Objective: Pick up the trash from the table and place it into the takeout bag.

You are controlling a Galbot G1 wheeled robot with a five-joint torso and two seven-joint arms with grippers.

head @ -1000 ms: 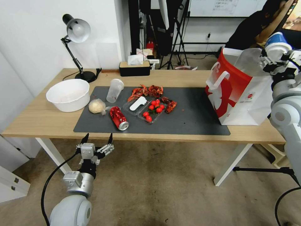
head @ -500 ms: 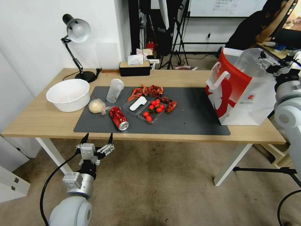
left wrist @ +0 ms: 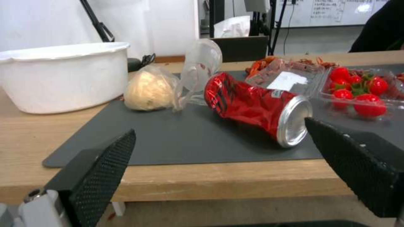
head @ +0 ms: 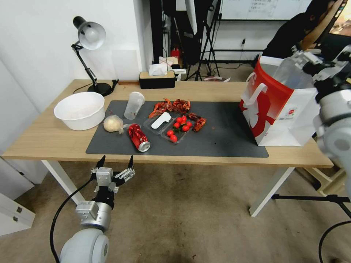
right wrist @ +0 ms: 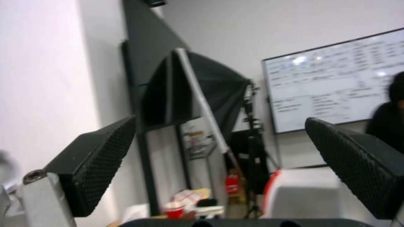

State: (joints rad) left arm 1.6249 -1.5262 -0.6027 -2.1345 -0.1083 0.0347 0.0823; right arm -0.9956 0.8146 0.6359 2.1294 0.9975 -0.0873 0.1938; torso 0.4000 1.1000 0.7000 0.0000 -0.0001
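- Since a second ago the right gripper (head: 317, 64) has lost the blue-and-white cup it held above the takeout bag (head: 283, 106); it now sits at the bag's far right top corner with nothing between its fingers.
- Seen from the right wrist, the two black pads (right wrist: 99, 157) stand wide apart with only the room behind them.
- Meanwhile the left gripper (head: 114, 164) has hardly shifted: it hangs below and just in front of the table's (head: 44, 138) near edge, left of centre, fingers spread and pointing level toward the table, holding nothing.
- On the dark grey mat (head: 219, 135), the red crushed drink can (head: 138, 137) lies on its side near the mat's near-left part, its silver end toward the near edge.
- Just left of the can lies the pale ball wrapped in plastic (head: 113, 124), close beside the white bowl (head: 79, 109), which stands on bare wood off the mat.
- Behind the ball and can lies the clear plastic cup (head: 134, 105), on its side.
- Right of the can sits the clear rectangular container (head: 172, 128) with red tomatoes (head: 179, 128) in one half, and reddish leftovers (head: 172, 106) lie along its far side.
- At the table's right end the takeout bag stands upright, partly on the mat, its white loop handle (head: 256, 93) facing left.
- Far left on the table stands a desk lamp (head: 89, 40); a tissue box (head: 157, 78) sits at the far edge.
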